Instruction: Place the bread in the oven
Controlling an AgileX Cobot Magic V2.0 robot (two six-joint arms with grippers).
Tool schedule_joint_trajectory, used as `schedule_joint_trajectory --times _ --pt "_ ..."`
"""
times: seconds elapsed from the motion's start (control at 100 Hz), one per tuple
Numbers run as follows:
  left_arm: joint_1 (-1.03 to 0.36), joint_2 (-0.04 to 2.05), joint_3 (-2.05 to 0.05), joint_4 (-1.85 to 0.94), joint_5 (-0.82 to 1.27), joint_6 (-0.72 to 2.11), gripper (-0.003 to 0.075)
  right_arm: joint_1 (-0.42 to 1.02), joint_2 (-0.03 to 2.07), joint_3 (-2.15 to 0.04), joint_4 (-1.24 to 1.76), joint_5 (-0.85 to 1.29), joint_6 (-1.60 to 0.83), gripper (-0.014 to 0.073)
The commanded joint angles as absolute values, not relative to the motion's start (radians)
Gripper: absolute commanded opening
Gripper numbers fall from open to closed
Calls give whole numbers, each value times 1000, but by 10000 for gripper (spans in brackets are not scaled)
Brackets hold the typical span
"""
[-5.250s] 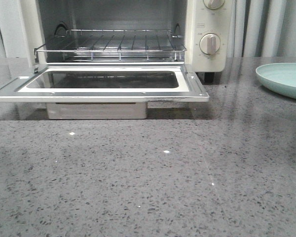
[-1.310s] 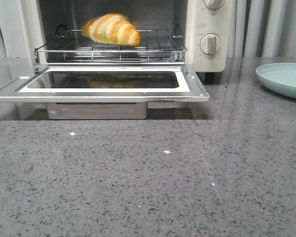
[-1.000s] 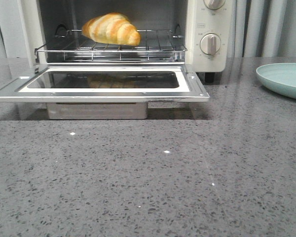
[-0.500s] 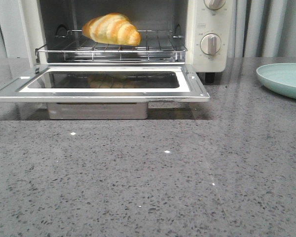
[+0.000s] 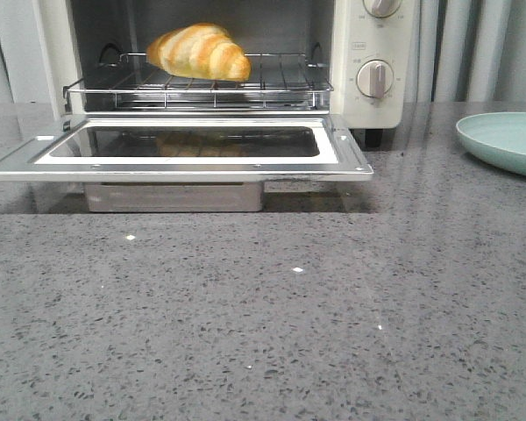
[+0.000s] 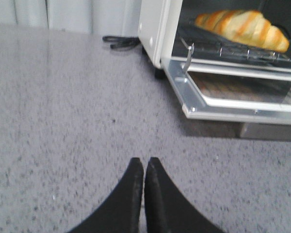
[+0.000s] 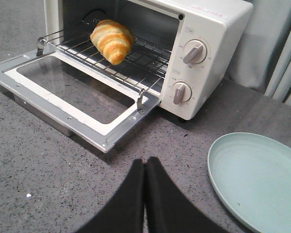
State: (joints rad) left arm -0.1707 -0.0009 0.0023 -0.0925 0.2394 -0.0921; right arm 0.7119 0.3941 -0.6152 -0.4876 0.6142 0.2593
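We see a grey speckled stone bench (image 5: 272,324) carrying a cream-white countertop toaster oven (image 5: 368,96) with its glass-windowed door folded down. To the right of the oven, apart from it, a pale green round plate (image 5: 507,142) lies flat on the bench.

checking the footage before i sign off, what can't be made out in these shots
- Front view: the oven top is cut off by the upper edge; neither claw shows.
- Front view: the plate runs off the right edge.
- Left wrist view: the bread is blurred, and the oven's knobs lie outside the frame.
- Right wrist view: knob markings are too small to read.
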Motion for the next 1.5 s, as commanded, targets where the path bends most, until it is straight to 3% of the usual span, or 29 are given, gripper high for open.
schedule_joint_trajectory --times 0.0,0.26,1.49 --pt "-167 -21 21 -79 207 -116 -21 705 400 -640 -515 550 259 -48" --pt "-167 -21 23 -63 286 -116 -21 705 400 -640 -515 550 259 -48" --pt "-167 -21 23 -69 283 -116 -21 687 400 -575 -582 535 259 -48"
